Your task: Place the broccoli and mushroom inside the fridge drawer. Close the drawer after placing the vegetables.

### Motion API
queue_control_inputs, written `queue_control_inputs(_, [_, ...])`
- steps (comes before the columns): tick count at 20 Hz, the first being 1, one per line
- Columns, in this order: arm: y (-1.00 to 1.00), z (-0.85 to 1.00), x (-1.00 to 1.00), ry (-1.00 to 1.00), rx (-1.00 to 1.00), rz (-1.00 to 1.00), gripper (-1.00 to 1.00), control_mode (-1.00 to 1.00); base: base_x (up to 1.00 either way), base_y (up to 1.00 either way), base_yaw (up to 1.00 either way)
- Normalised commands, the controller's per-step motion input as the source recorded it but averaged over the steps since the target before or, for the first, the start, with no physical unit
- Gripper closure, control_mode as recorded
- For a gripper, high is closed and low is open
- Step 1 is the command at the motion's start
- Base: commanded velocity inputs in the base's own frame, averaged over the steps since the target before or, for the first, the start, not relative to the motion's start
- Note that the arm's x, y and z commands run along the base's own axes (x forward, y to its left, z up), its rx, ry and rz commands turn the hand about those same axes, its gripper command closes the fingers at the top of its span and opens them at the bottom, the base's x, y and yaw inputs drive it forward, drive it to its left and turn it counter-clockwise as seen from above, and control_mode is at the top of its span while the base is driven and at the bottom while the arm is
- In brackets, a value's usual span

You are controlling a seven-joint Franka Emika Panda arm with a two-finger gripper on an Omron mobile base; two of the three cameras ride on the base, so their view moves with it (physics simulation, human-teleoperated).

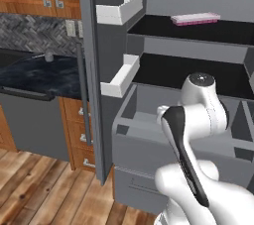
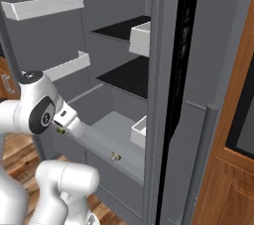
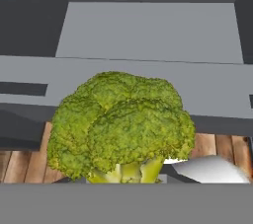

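The claw (image 2: pixel 61 130) is pinching the broccoli (image 3: pixel 121 127) just short of the open fridge drawer (image 1: pixel 149 135), whose front rim is lying just beyond; carrying the floret past that rim before letting go looks wisest.

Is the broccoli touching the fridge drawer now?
Apart. In the hand view the broccoli hangs in front of the fridge drawer, with wooden floor visible beneath it, short of the drawer front.

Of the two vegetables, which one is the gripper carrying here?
The broccoli: its bushy green head fills the hand view right at the fingertips, short of the open fridge drawer. The mushroom, a small brown-capped speck, sits apart on the drawer's front part.
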Motion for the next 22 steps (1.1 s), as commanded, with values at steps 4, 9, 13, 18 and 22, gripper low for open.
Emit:
queue_control_inputs(4, [-0.44, 0.86, 0.39, -0.02, 0.0, 0.0, 1.0, -1.0, 0.0, 0.0, 0.0])
queue_control_inputs(9, [-0.41, 0.35, 0.92, 0.08, 0.04, -0.01, 1.0, -1.0, 0.0, 0.0, 0.0])
queue_control_inputs(13, [-0.41, -0.21, 0.59, 0.02, 0.07, 0.0, 1.0, -1.0, 0.0, 0.0, 0.0])
queue_control_inputs(18, [-0.21, -0.79, 0.19, 0.0, 0.01, 0.0, 1.0, -1.0, 0.0, 0.0, 0.0])
queue_control_inputs(22, [-0.19, -0.8, 0.23, 0.03, 0.0, 0.0, 1.0, -1.0, 0.0, 0.0, 0.0])
